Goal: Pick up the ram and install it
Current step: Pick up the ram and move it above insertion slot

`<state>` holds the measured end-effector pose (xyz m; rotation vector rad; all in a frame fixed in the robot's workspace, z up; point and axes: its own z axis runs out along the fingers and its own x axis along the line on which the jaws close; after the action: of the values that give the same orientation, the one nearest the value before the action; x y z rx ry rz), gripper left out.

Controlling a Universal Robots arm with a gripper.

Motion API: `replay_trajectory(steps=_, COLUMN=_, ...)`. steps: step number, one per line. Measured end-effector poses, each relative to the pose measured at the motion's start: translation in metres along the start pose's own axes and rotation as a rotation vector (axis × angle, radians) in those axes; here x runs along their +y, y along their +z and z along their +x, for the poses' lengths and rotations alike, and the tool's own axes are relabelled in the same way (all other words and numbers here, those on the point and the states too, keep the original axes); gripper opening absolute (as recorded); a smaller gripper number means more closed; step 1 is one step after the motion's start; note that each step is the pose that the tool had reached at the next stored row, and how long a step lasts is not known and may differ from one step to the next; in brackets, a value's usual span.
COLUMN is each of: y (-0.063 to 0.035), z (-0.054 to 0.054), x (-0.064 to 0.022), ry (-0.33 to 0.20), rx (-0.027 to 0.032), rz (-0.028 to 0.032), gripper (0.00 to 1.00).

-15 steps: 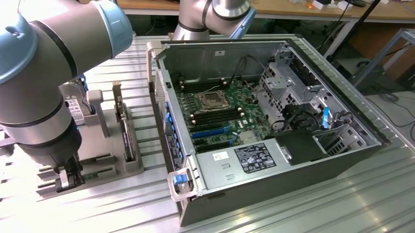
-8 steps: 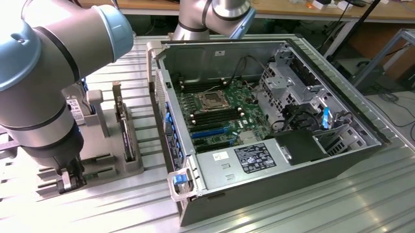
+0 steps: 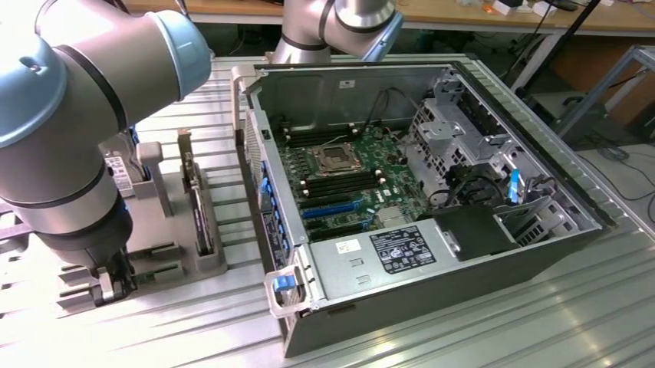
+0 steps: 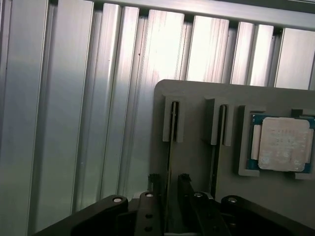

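Two fingers (image 4: 153, 181) of the gripper (image 4: 169, 179) stood apart, straddling the ram (image 4: 170, 150); the ram stood on edge in a slot of the grey holder (image 4: 192, 98), near a processor chip (image 4: 283, 143); whether they touched it could not be told.

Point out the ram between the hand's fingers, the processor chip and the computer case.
ram (image 4: 170, 147): wrist view, its thin edge facing the camera.
processor chip (image 4: 283, 144): wrist view, middle of its metal lid.
computer case (image 3: 461, 307): exterior view, its near outer wall.
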<state>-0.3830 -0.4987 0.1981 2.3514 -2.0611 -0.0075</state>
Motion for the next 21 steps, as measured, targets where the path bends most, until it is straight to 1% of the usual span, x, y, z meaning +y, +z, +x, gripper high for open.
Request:
replay_trajectory(steps=3, y=0.0005, z=0.0, x=0.0, ry=0.0, rx=0.0, rz=0.0001, gripper=0.26)
replay_trajectory(steps=4, y=0.0005, z=0.0, x=0.0, ry=0.0, rx=0.0001, rz=0.0001, gripper=0.19)
replay_trajectory(steps=6, y=0.0006, z=0.0, x=0.0, ry=0.0, rx=0.0, rz=0.0002, gripper=0.15)
replay_trajectory(steps=11, y=-0.0004, z=0.0, x=0.0, ry=0.001, rx=-0.0001, rz=0.0001, gripper=0.15)
replay_trajectory(steps=12, y=-0.0038, z=0.0, x=0.0001, ry=0.001, rx=-0.0002, rz=-0.0007, gripper=0.15)
replay_trajectory(steps=14, y=-0.0138, z=0.0, x=0.0002, ry=0.001, rx=-0.0005, rz=-0.0025, gripper=0.15)
replay_trajectory(steps=15, y=-0.0206, z=0.0, x=0.0003, ry=0.001, rx=-0.0005, rz=-0.0032, gripper=0.15)
replay_trajectory(steps=16, y=-0.032, z=0.0, x=0.0005, ry=0.002, rx=-0.0006, rz=-0.0037, gripper=0.15)
replay_trajectory(steps=17, y=-0.0385, z=0.0, x=0.0006, ry=0.003, rx=-0.0007, rz=-0.0041, gripper=0.15)
replay_trajectory(steps=21, y=-0.056, z=0.0, x=0.0008, ry=0.021, rx=-0.0013, rz=-0.0058, gripper=0.15)
